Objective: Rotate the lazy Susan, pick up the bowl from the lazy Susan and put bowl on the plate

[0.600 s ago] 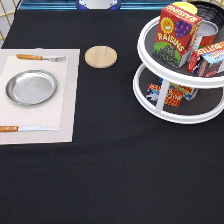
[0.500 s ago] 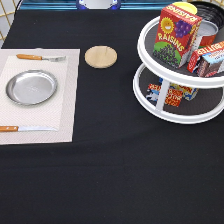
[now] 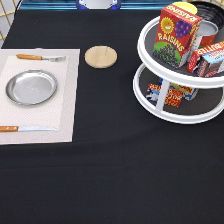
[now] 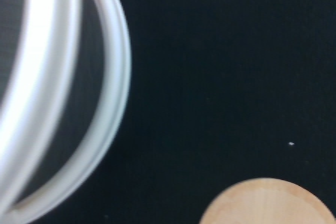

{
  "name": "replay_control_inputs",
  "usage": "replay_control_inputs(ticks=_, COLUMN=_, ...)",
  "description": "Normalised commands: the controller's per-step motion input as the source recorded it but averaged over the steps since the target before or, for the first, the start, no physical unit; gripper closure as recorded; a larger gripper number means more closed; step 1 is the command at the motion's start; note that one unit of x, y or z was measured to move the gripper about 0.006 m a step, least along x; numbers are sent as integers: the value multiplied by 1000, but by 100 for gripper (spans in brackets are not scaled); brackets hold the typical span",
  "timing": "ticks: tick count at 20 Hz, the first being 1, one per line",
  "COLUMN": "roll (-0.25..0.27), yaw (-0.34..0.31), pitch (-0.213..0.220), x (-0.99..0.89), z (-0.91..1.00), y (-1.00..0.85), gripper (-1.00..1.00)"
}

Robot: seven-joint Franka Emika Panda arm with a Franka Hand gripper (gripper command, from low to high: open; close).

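hand out of frame | bowl (image 3: 212, 9) maybe top tier, cropped | plate (image 3: 31, 87) bare

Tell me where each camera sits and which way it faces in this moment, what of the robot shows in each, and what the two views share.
Exterior view: fixed off the arm, looking down across the black table at the plate on its placemat, the wooden coaster and the lazy Susan; the bowl sits on the top tier at the frame's top right. Neither arm nor gripper shows.
Wrist view: on the hand, looking down from close by; no robot part shows.
Shared: the lazy Susan's white rims, the wooden coaster and the black cloth.
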Motion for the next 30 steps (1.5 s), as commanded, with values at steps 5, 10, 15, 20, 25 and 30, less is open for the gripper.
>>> replay_control_inputs(ticks=5, roll=137, yaw=-73, pitch=44, x=409, z=221, y=555, gripper=-100)
replay_control_inputs(ticks=10, roll=193, yaw=-72, pitch=14, x=351, z=-29, y=383, gripper=-100)
replay_control_inputs(ticks=15, roll=272, yaw=-44, pitch=0, x=232, z=-110, y=193, gripper=-100)
replay_control_inputs(ticks=20, roll=293, yaw=-18, pitch=0, x=317, z=-46, y=132, gripper=-100)
replay_control_inputs(ticks=25, roll=234, yaw=0, pitch=-17, x=392, z=-59, y=141, gripper=-100)
replay_control_inputs(ticks=30, roll=116, yaw=15, pitch=-38, x=310, z=-254, y=37, gripper=-100)
